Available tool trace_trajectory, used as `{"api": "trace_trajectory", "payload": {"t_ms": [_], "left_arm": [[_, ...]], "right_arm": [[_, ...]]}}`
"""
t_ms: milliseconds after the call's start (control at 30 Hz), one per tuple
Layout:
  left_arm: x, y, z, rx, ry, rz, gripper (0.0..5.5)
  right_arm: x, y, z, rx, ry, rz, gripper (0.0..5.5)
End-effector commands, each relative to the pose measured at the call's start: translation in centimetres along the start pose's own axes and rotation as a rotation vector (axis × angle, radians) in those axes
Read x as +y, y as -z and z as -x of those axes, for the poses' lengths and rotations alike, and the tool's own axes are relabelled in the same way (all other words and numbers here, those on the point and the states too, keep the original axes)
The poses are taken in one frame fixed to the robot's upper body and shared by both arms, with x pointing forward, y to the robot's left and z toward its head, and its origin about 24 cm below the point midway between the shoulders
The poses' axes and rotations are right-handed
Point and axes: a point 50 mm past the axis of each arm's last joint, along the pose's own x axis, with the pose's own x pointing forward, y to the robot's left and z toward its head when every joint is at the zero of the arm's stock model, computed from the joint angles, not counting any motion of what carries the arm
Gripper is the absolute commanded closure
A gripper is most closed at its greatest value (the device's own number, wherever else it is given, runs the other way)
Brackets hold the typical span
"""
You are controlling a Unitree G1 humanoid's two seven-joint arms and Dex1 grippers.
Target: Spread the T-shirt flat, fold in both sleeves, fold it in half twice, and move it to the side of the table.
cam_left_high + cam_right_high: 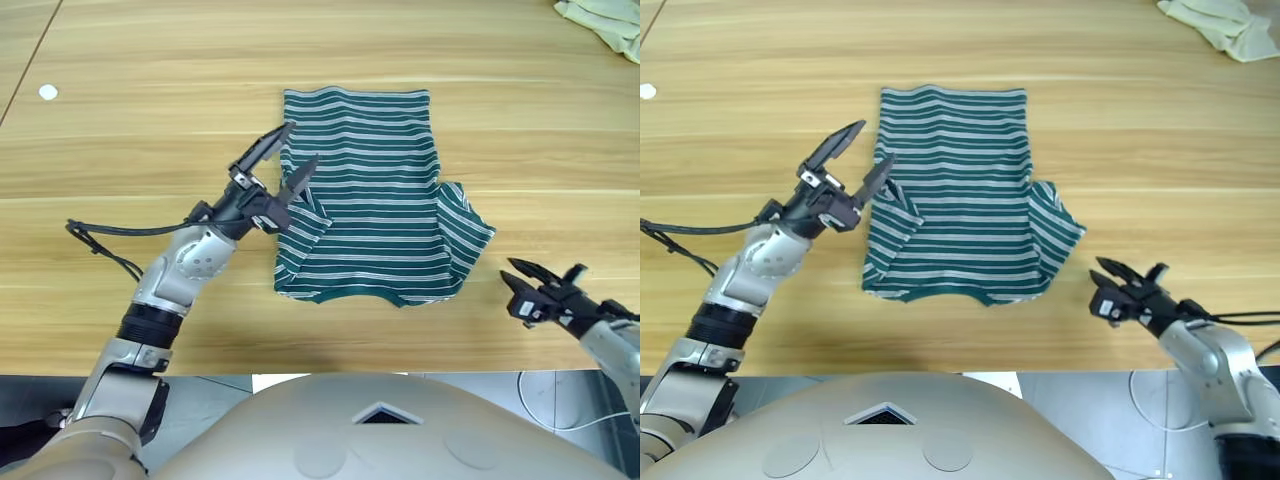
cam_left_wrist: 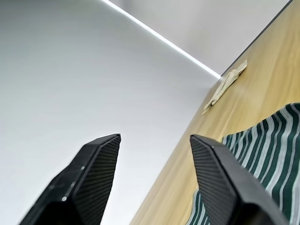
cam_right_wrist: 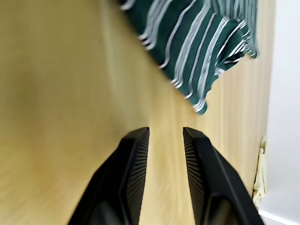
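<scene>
While the T-shirt [image 1: 365, 190] lay centred on the table [image 1: 120, 100] with its left sleeve [image 1: 305, 225] folded in, the right sleeve [image 1: 465, 225] stuck out: sleeve-folding judged half done. The left gripper [image 1: 302, 143] hung wide open, empty, over the shirt's left edge. The right gripper [image 1: 508, 270], narrowly parted and empty at near right, would need to pinch that sleeve and carry it leftward.

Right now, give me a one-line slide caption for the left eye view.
Open left gripper at the striped T-shirt's left edge; right gripper apart, near the table's front edge.

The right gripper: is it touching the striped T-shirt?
No, the right gripper hangs over bare table, with a gap of wood between it and the striped T-shirt.
</scene>
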Motion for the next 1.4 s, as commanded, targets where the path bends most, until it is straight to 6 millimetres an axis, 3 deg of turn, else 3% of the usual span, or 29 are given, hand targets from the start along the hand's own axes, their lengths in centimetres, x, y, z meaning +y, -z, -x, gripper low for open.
{"api": "trace_trajectory", "payload": {"t_ms": [33, 300, 500, 733, 1067, 1400], "left_arm": [[0.2, 0.3, -0.6, 0.018, 0.02, -0.04, 2.74], [-0.5, 0.3, -0.5, 0.026, 0.05, -0.059, 2.74], [-1.1, 0.2, -0.5, 0.022, 0.069, -0.049, 2.74], [-1.7, 0.2, -0.2, 0.026, 0.086, -0.036, 2.74], [-2.2, 0.0, -0.4, 0.012, 0.099, -0.023, 2.74], [-2.5, -0.1, -0.3, 0.011, 0.104, -0.014, 2.71]], "right_arm": [[0.6, 0.4, -1.7, 0.013, -0.03, 0.032, 4.17], [0.7, -0.7, -4.1, -0.056, -0.018, 0.09, 4.17], [0.6, -0.6, -4.4, -0.057, 0.008, 0.094, 4.17], [0.1, 1.2, -3.9, 0.019, 0.022, 0.128, 4.17], [1.3, 0.1, -4.9, -0.05, -0.021, 0.129, 4.17], [1.0, 0.2, -5.2, -0.051, 0.016, 0.122, 5.47]]}}
